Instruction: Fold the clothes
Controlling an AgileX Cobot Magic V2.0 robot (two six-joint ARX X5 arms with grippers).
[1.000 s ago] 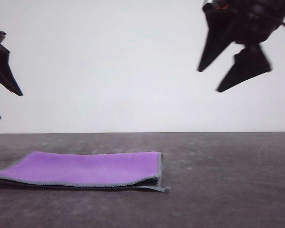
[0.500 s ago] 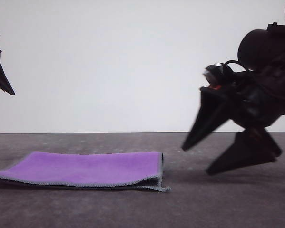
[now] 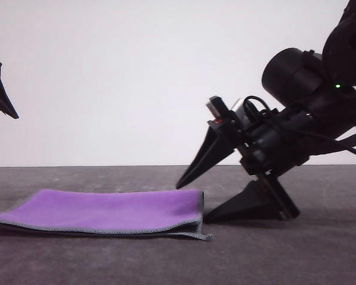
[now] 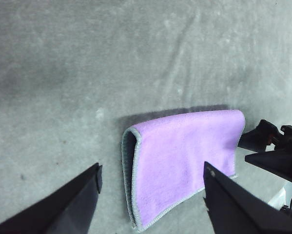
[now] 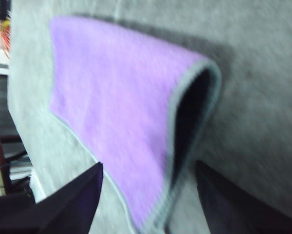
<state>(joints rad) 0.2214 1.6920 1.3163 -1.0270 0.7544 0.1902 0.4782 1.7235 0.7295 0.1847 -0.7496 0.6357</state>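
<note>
One fold is already in the cloth point(image 3: 106, 211): it lies flat on the table point(image 3: 284, 255) in the lower left of the front view, purple face up, doubled over so that its two stitched edges meet along the near side and its open end faces right. I read that as half the job done, with a second fold across the short way left to do.

That open end is why my right tool point(image 3: 192, 202) sits where it does, at centre right of the front view, tilted steeply down. Its jaws are spread wide, the upper finger pointing just over the cloth's right edge and the lower finger resting on or just above the table beside it; I cannot quite tell whether it touches. From the right wrist view the dark gap between the two layers lies straight ahead of the fingers, so I judge I am lining up to pinch that end.

My left tool point(image 4: 150, 195) hangs well above the cloth's other end, jaws also spread and holding nothing.

Compared with a second ago, my right tool has dropped from the upper right of the frame to table level and moved leftward to the cloth. Neither the cloth nor the left tool has noticeably shifted.
</note>
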